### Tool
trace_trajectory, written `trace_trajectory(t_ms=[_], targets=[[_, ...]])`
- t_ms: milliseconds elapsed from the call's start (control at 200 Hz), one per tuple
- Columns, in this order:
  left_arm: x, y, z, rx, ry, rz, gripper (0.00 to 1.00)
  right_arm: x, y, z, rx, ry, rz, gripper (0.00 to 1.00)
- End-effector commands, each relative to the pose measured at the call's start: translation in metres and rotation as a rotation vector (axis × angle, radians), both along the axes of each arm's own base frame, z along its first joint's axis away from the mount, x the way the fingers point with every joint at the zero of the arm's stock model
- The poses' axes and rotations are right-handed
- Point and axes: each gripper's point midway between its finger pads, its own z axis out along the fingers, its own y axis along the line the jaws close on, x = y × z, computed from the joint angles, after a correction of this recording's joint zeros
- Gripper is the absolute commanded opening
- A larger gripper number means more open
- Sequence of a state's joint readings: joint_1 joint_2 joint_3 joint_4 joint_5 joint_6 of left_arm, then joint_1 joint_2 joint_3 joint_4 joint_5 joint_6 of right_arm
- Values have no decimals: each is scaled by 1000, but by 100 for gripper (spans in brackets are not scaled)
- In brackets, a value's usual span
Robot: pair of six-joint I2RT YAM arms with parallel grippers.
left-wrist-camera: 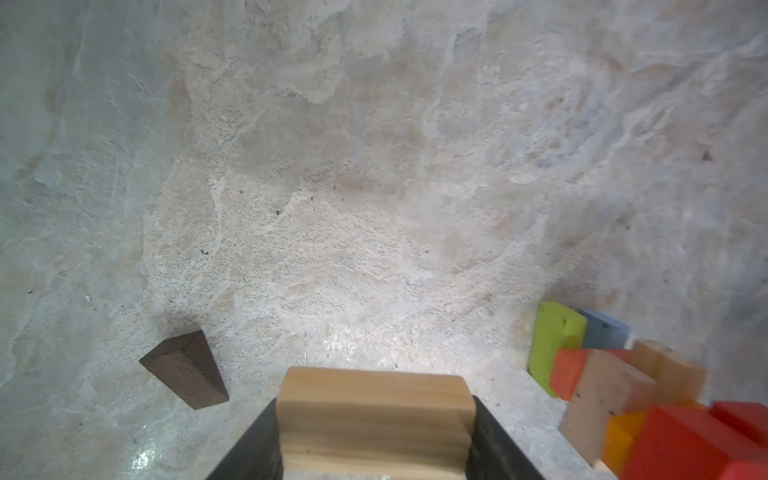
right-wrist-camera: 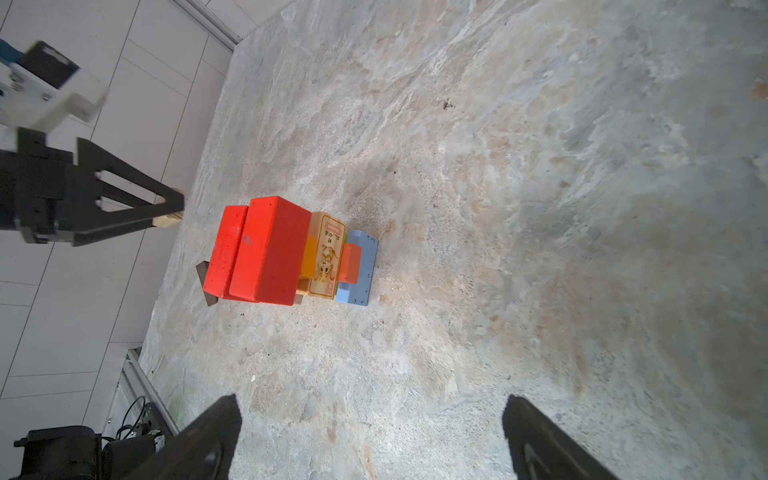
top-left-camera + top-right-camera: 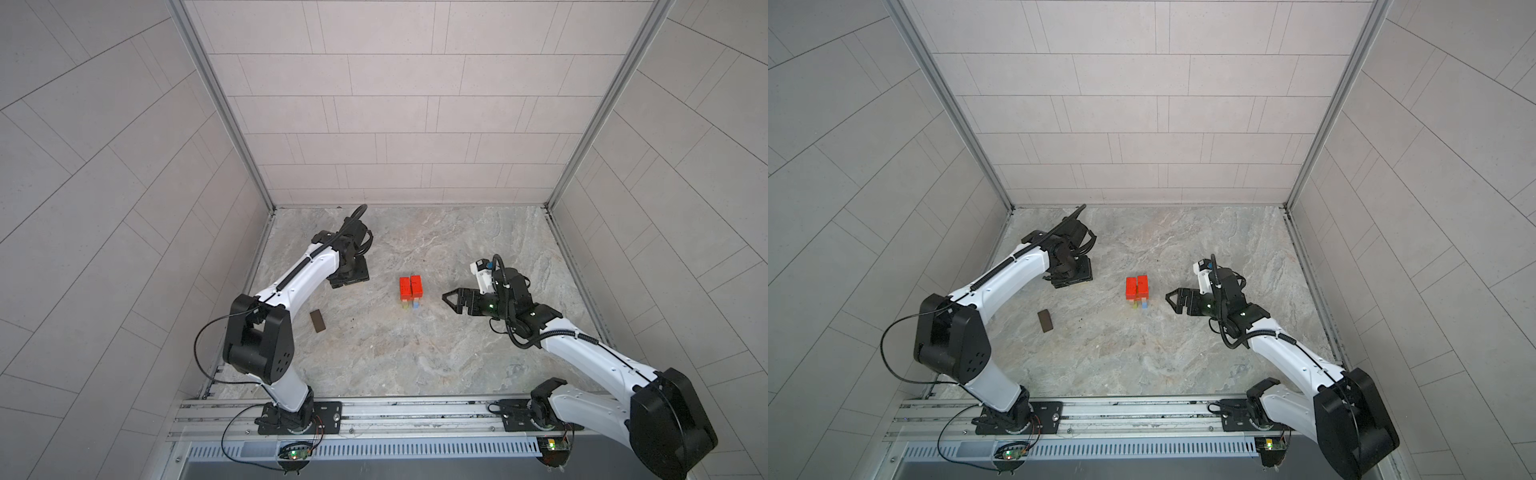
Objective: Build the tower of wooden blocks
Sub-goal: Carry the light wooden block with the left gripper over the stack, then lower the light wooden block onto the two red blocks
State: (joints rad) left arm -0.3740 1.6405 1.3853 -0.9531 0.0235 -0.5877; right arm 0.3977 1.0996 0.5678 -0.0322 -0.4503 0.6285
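Left gripper [image 1: 376,415], jaws clamping a tan block [image 1: 374,386], best lays it level, crosswise atop the tower [image 3: 411,286] (right gripper [image 3: 451,302] jaws gape empty).

The natural tan wood block [image 1: 376,419] in the left pincer [image 1: 374,401] runs off the left wrist view's edge; there the crisscross tower of painted wood blocks [image 1: 681,440] is blurred and cropped. In the right wrist view it covers most of the dark brown wood block [image 2: 203,272]
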Motion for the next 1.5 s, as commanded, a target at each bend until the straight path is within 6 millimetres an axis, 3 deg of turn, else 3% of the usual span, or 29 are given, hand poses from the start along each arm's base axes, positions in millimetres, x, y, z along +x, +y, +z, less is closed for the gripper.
trace_trajectory(t_ms=[0,150,350,620,831,1211,1491], targets=[[-20,-10,18,6,46,-6,46,2,-10,-10,-26,28,-46,100],[-21,-35,44,-12,-8,-37,46,4,-16,-13,-22,46,-76,100],[-25,-73,59,-1,-45,-98,46,6,-25,-14,-22,48,-118,100],[-25,-122,63,37,-61,-131,45,8,-39,-10,-7,43,-174,100],[-33,-155,46,85,-51,-163,45,8,-43,-8,0,41,-190,100],[-28,-171,32,91,-46,-153,47,8,-44,-5,8,39,-190,100],[-23,-165,22,115,-27,-137,50,8,-43,-6,8,40,-187,100]])
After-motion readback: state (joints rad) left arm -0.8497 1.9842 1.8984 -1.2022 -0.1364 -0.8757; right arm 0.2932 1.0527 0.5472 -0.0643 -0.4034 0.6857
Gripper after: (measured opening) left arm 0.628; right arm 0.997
